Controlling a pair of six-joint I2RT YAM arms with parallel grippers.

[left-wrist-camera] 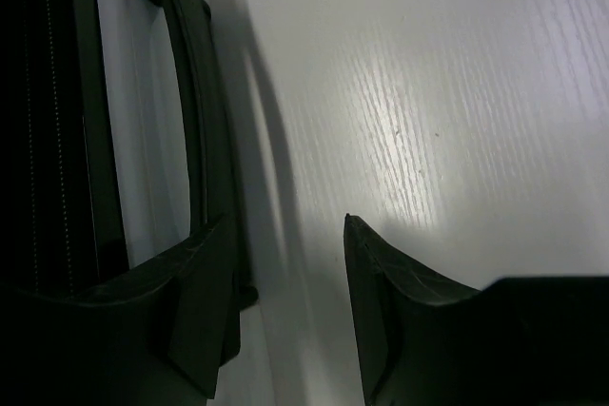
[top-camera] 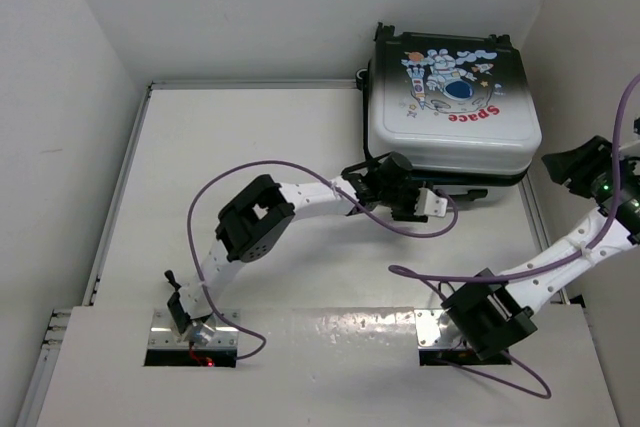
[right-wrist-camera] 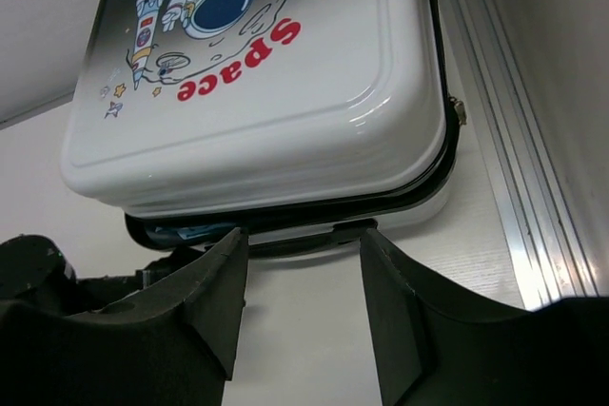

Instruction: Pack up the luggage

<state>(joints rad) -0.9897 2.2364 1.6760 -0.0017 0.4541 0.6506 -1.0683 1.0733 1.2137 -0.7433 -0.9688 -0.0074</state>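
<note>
The luggage (top-camera: 450,97) lies flat at the table's far right, its white-to-black astronaut "Space" lid on top and lowered almost shut. In the right wrist view the luggage (right-wrist-camera: 257,92) shows a narrow gap at its front with something blue (right-wrist-camera: 186,232) inside, and a black handle (right-wrist-camera: 314,240) below the gap. My left gripper (top-camera: 432,203) is open and empty at the front of the case, low over the table. In the left wrist view the gripper (left-wrist-camera: 290,235) has the handle (left-wrist-camera: 195,92) just to its left. My right gripper (top-camera: 562,162) (right-wrist-camera: 304,240) is open and empty, right of the case and facing it.
White walls close in the table at the back and both sides. A metal rail (right-wrist-camera: 514,187) runs along the table's right edge beside the case. Purple cables (top-camera: 270,167) loop from both arms. Bare white table (top-camera: 250,127) lies left of the case.
</note>
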